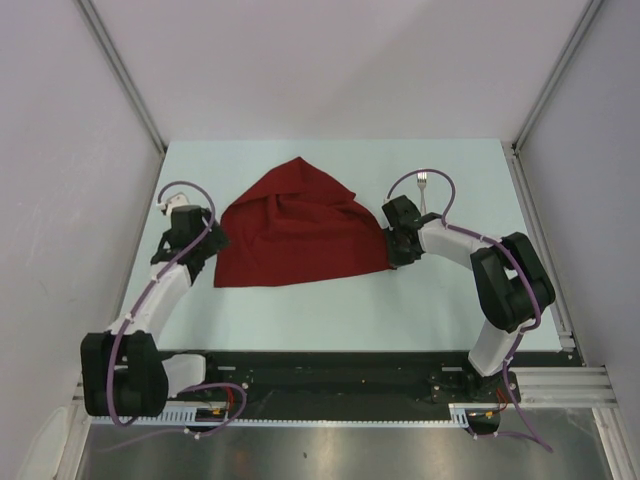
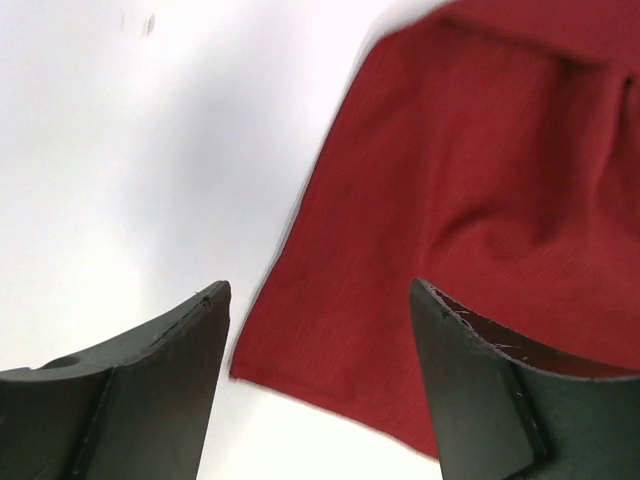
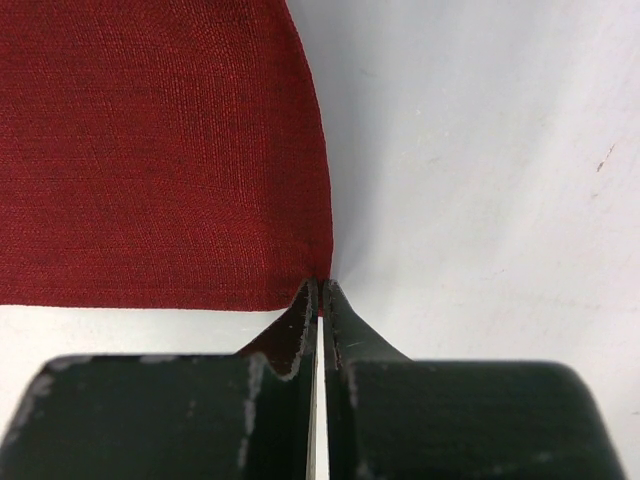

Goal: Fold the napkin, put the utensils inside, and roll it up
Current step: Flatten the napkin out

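napkin (image 1: 295, 235) lay rumpled on the table (image 1: 330, 310) between the two arms. Its near edge was roughly straight and the far side was bunched up into a peak with loose creases.

right gripper (image 3: 320, 290) was pressed together on the near-right corner, with a sliver of cloth caught between the tips. left gripper (image 2: 318, 292) was spread wide and held nothing. The near-left corner lay on the table under the gap between its fingers. The tips were above the fabric, not touching it.

fork (image 1: 422, 181) sat on the table past the right arm, clear of the cloth.

handling read: soft, light woven fabric with no stiffness. It should drape, sag and drag rather than slide as a sheet. A pull from one corner would likely skew it. The weave looked grippy enough, so slip from a full pinch seemed unlikely, but the right side's bite was thin and could let go under tension.

best holds were the two near corners, pinched just inside the hem, single layer only. The creased peak was a poor spot because it risked grabbing several layers. The fork would be hard and thin, so better taken across the handle.
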You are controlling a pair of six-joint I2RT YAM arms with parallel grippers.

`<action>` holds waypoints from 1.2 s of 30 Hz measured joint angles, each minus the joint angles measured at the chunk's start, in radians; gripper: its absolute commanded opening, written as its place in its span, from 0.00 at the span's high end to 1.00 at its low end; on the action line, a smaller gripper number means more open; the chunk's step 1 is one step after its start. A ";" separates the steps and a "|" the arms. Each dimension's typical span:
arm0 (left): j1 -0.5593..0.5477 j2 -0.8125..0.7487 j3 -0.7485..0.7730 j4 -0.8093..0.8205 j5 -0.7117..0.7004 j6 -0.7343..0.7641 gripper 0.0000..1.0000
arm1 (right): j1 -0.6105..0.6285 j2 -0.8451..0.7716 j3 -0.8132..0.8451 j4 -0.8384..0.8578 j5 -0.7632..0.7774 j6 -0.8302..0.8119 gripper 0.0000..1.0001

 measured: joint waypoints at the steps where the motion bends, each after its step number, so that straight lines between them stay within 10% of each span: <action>1: 0.000 -0.026 -0.051 0.010 0.000 -0.016 0.24 | 0.000 0.000 0.000 0.000 0.000 0.000 1.00; 36: 0.034 0.083 -0.200 -0.008 -0.027 -0.156 0.53 | -0.002 -0.004 -0.009 0.033 -0.094 -0.030 1.00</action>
